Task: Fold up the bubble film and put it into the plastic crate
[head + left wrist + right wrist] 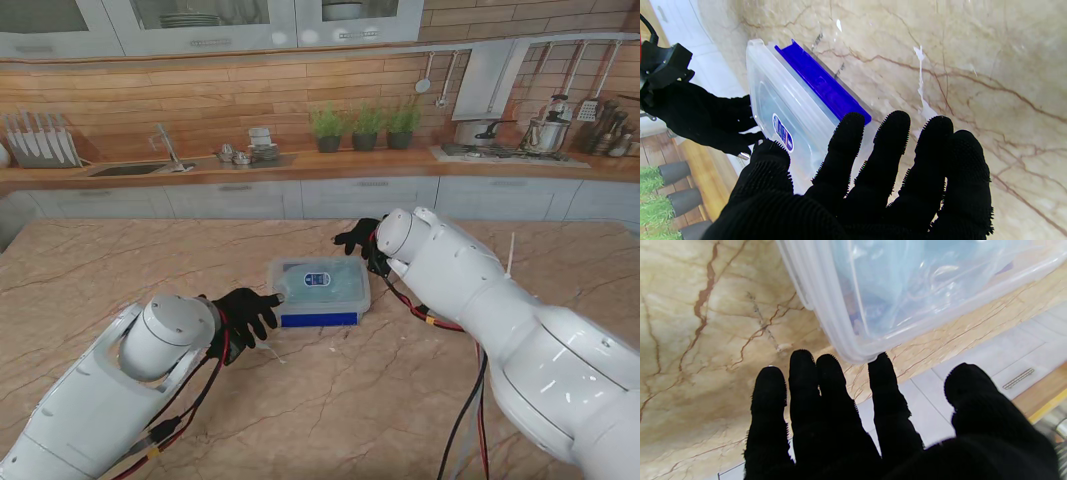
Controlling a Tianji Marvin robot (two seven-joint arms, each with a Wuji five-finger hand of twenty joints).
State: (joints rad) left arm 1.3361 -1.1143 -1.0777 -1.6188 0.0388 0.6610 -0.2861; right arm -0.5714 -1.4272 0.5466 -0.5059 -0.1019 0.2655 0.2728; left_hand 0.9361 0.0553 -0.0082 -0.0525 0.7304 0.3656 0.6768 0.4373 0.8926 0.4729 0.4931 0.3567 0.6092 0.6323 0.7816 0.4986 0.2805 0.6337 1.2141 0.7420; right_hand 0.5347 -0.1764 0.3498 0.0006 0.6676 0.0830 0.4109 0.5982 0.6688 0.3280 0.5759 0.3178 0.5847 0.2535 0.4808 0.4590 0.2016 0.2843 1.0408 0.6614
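The plastic crate [318,290] sits near the middle of the marble worktop [330,400], a clear box with a blue latch along the side nearer to me and a clear lid with an oval label on top. Through the translucent wall, the right wrist view shows crumpled, pale bluish bubble film [907,283] already lying inside the crate, so the task looks close to done.

The left hand [240,318] hovers just beside the crate's near left corner, fingers spread apart and holding nothing; in its own wrist view the fingertips [846,130] reach toward the lid and the latch, but I cannot tell whether they touch. The right hand [360,240] is at the crate's far right corner, also empty with fingers apart; one fingertip [882,361] appears to meet the rounded corner of the box.

The step in hand seems to be settling or closing the crate, or simply letting go. To do it well, any press should come straight down on the lid rim from both corners at once, so the light box does not skid across the smooth marble. If film pokes over the rim it would keep the lid from seating; from these views I cannot tell whether the lid is fully seated. Both hands should then lift clear without dragging the crate.
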